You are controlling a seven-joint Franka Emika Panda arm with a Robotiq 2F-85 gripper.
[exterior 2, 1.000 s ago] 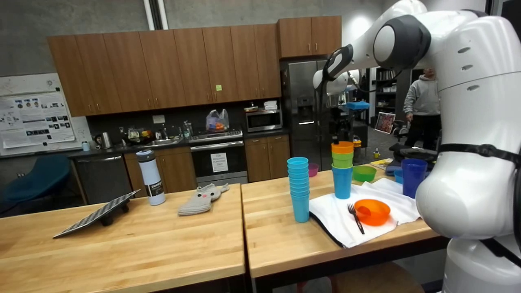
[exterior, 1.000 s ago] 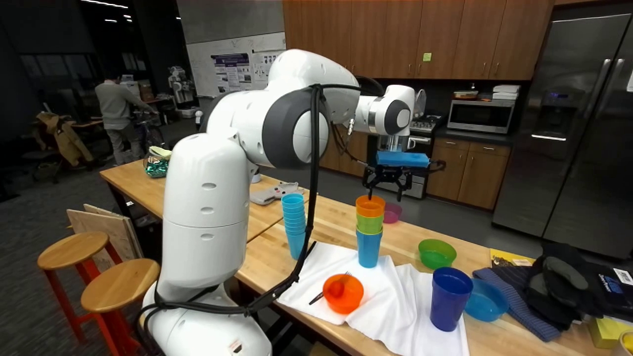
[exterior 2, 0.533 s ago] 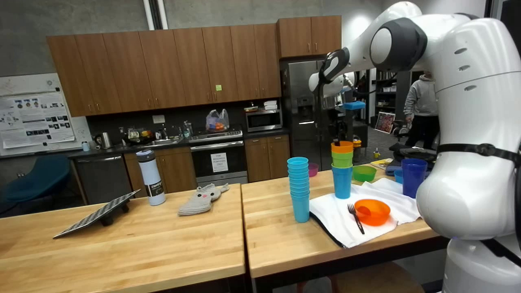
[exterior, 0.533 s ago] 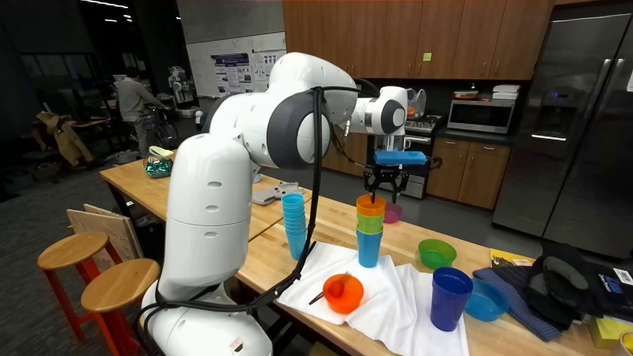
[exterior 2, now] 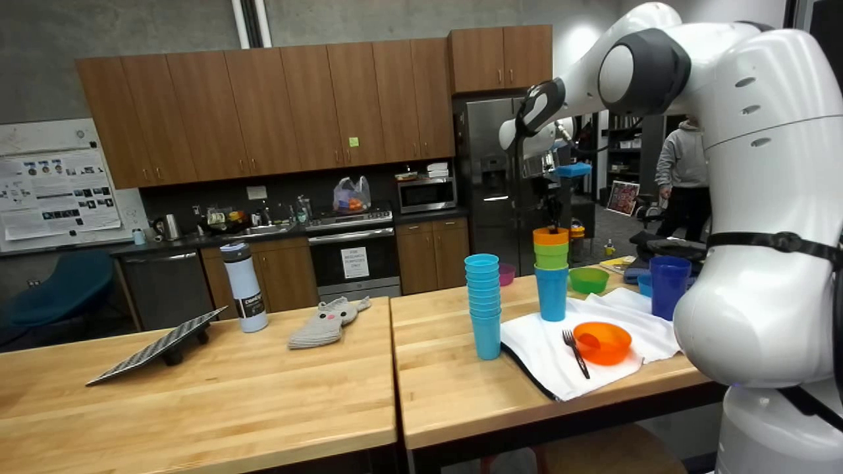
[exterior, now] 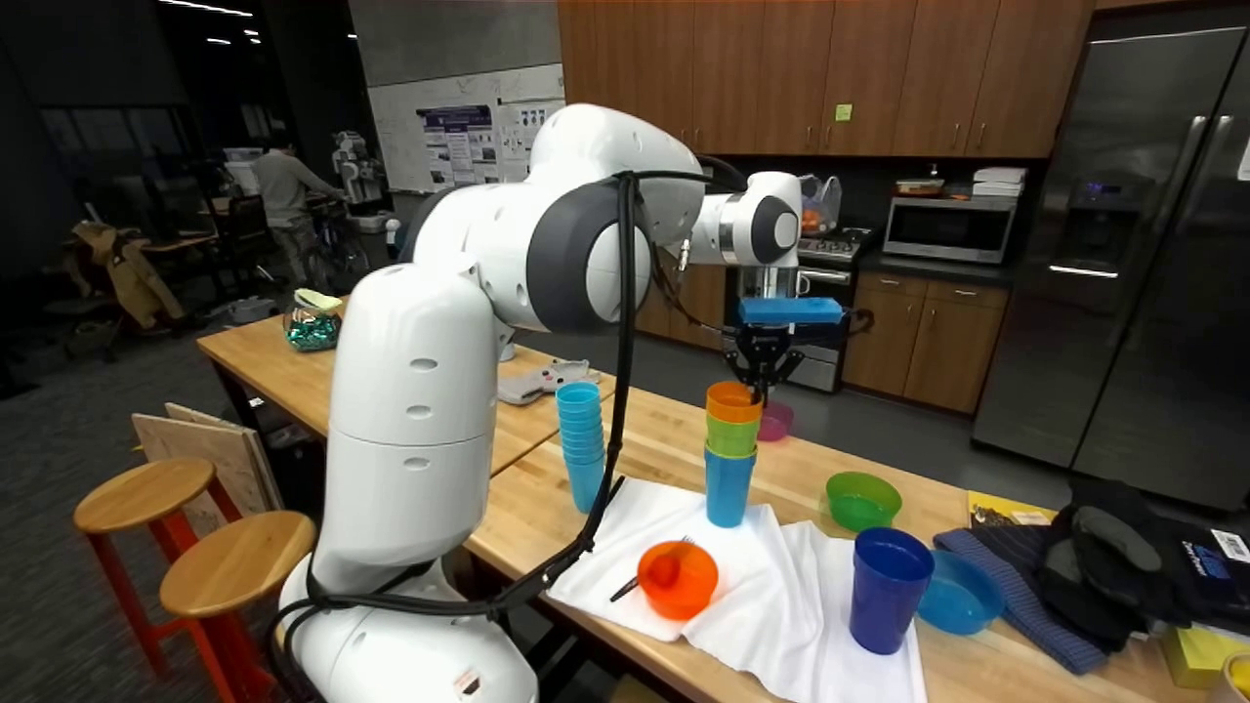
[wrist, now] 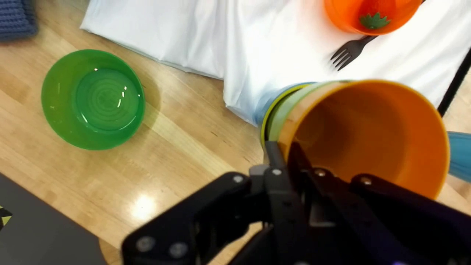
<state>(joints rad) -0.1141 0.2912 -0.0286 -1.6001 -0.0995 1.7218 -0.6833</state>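
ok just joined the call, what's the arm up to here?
The gripper is shut on the rim of an orange cup, pinching its wall from inside and outside. That cup tops a pile: a green cup sits under it, with a blue cup at the bottom, which seems to rest on the white cloth. An orange bowl and black fork are on the cloth too.

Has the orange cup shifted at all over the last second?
Yes, slightly: in an exterior view, the orange cup has shifted left, judged against the unmoved light-blue cup stack.
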